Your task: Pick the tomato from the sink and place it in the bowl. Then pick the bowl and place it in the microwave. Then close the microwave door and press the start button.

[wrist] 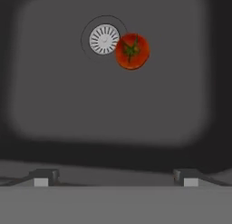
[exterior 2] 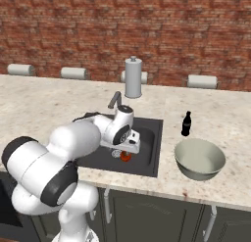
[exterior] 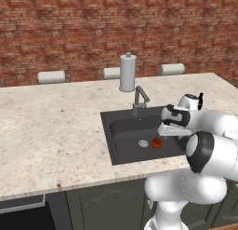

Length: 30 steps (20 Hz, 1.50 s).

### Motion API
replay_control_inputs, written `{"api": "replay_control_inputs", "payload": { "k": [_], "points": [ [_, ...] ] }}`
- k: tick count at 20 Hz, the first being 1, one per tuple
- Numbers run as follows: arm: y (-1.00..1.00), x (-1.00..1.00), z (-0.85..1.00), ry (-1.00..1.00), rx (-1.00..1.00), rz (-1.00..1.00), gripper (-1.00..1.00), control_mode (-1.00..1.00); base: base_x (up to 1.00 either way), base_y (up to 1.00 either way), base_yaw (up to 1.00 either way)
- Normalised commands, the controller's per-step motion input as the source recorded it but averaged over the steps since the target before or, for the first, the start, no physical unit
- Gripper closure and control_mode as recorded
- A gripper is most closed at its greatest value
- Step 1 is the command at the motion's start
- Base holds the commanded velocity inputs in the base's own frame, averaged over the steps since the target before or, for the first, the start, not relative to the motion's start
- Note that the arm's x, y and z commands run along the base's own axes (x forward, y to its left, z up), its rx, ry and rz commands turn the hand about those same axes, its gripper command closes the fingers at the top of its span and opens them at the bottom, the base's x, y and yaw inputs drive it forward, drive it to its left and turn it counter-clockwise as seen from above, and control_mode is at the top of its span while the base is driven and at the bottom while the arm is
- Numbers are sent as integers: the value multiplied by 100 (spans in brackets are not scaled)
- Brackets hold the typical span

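My gripper (wrist: 116, 177) hangs over the sink (exterior: 122, 131) with its fingertips spread wide and nothing between them. The tomato (wrist: 132, 51) lies on the basin floor, touching the rim of the drain (wrist: 104, 39), stem side up toward the hand camera. I judge it light, smooth and somewhat soft, and round enough to roll, so I would close across its widest girth with modest force, jaws centred. The bowl (exterior 2: 199, 158) waits on the counter (exterior 2: 215, 118), right of the sink.
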Motion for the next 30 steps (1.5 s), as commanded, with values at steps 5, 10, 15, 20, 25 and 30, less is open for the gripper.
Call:
{"api": "replay_control_inputs", "payload": {
  "k": [5,10,15,20,25,30],
  "points": [
    [0,55,-47,0,0,1,-100,-100,0,0,0],
    [0,40,-33,0,0,0,-100,-100,0,0,0],
    [0,31,-34,0,0,0,-100,-100,0,0,0],
    [4,34,-35,0,0,0,-100,-100,0,0,0],
    [-2,30,-17,0,0,3,-100,-100,0,0,0],
    [0,33,-23,0,0,2,-100,-100,0,0,0]
  ]
}}
